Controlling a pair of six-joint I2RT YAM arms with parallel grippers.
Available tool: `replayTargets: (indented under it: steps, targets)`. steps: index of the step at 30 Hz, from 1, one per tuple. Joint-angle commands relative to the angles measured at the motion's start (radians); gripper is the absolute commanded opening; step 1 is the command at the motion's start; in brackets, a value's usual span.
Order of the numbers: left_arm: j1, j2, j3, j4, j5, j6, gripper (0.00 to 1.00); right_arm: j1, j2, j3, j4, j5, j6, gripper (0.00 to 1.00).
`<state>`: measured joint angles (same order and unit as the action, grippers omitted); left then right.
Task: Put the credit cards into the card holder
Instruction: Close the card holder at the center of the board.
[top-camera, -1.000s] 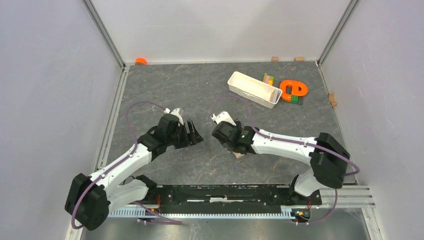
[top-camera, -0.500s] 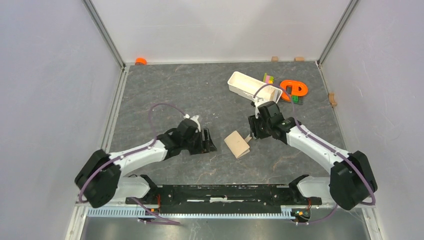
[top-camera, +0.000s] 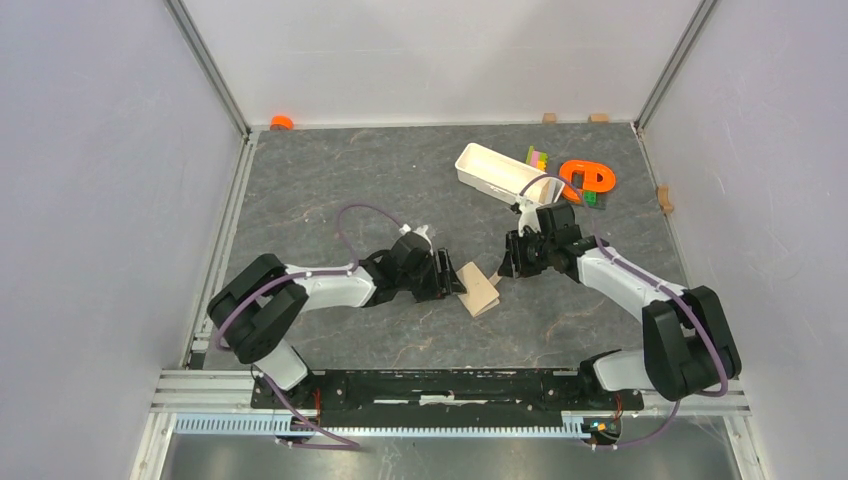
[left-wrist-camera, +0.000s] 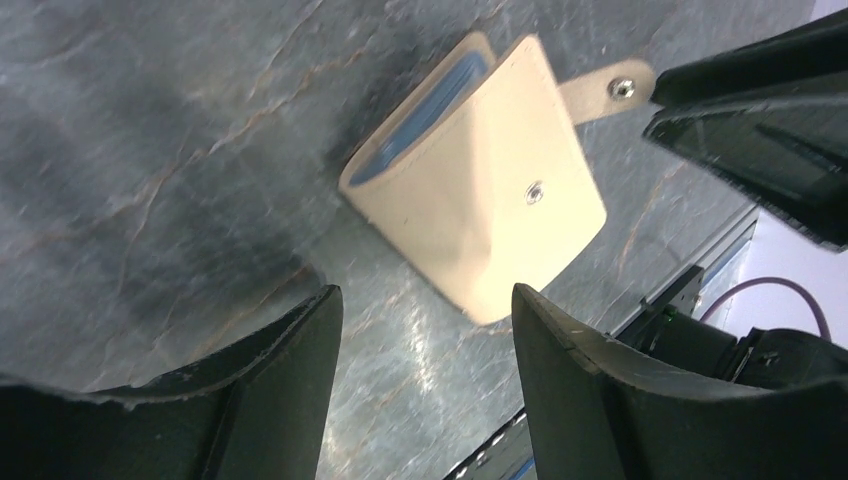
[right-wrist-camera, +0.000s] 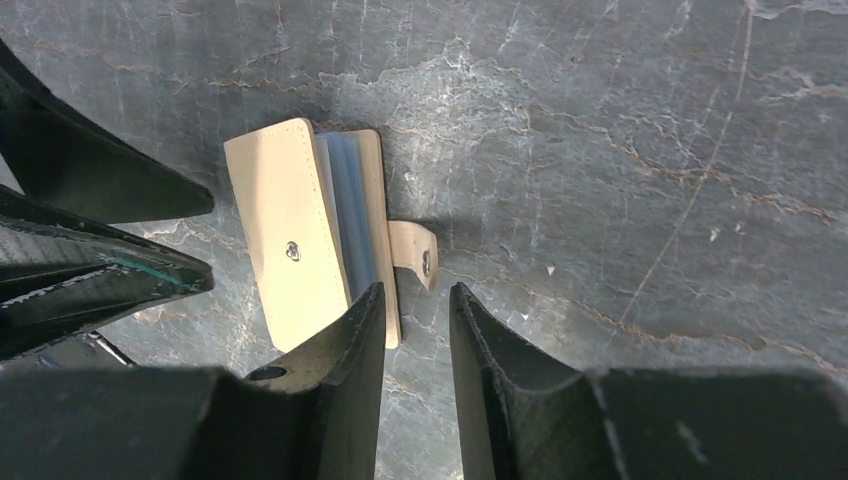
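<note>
The tan card holder (top-camera: 478, 288) lies folded but unsnapped on the grey table, its snap tab (right-wrist-camera: 415, 250) sticking out. Pale blue layers (right-wrist-camera: 345, 200) show between its flaps; I cannot tell lining from card. No loose credit card is in view. My left gripper (top-camera: 452, 278) is open and empty just left of the holder, which lies ahead of its fingers in the left wrist view (left-wrist-camera: 480, 190). My right gripper (top-camera: 508, 262) is just right of the holder, jaws a narrow gap apart with nothing between them (right-wrist-camera: 415, 292), near the tab.
A long white tray (top-camera: 508, 178) stands at the back right, with an orange object (top-camera: 587, 180) and coloured blocks (top-camera: 537, 158) beside it. An orange cap (top-camera: 281, 122) lies at the back left corner. Small wooden blocks (top-camera: 665, 197) sit along the right edge.
My left gripper has moved right, up to the holder's left side. My right gripper has pulled off the holder to its right, leaving it uncovered on the table.
</note>
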<state>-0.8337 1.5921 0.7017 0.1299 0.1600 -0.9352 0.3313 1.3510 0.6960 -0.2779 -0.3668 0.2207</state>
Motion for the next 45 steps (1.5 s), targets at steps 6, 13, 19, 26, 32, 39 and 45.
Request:
replayTargets:
  steps: [6, 13, 19, 26, 32, 39, 45]
  targets:
    - [-0.004, 0.109, 0.099, 0.032, -0.028, -0.016, 0.69, -0.014, 0.053, 0.032, 0.051, -0.022, -0.029, 0.31]
    - [-0.007, 0.148, 0.132, -0.019, -0.056, 0.018, 0.68, -0.021, 0.074, 0.030, 0.080, -0.040, -0.030, 0.28]
    - [-0.023, 0.179, 0.193, -0.112, -0.100, 0.073, 0.66, -0.028, 0.086, 0.037, 0.089, -0.052, -0.031, 0.22]
    - [-0.047, 0.215, 0.253, -0.231, -0.156, 0.127, 0.61, -0.031, 0.076, 0.041, 0.071, -0.050, -0.032, 0.22]
    - [-0.068, 0.242, 0.304, -0.303, -0.218, 0.171, 0.60, -0.035, 0.043, 0.042, 0.030, -0.018, -0.036, 0.23]
    - [-0.088, 0.271, 0.349, -0.359, -0.249, 0.198, 0.60, -0.037, 0.021, 0.032, 0.004, -0.002, -0.039, 0.18]
    - [-0.098, 0.285, 0.366, -0.387, -0.266, 0.209, 0.59, -0.037, 0.015, 0.034, -0.007, -0.006, -0.038, 0.11]
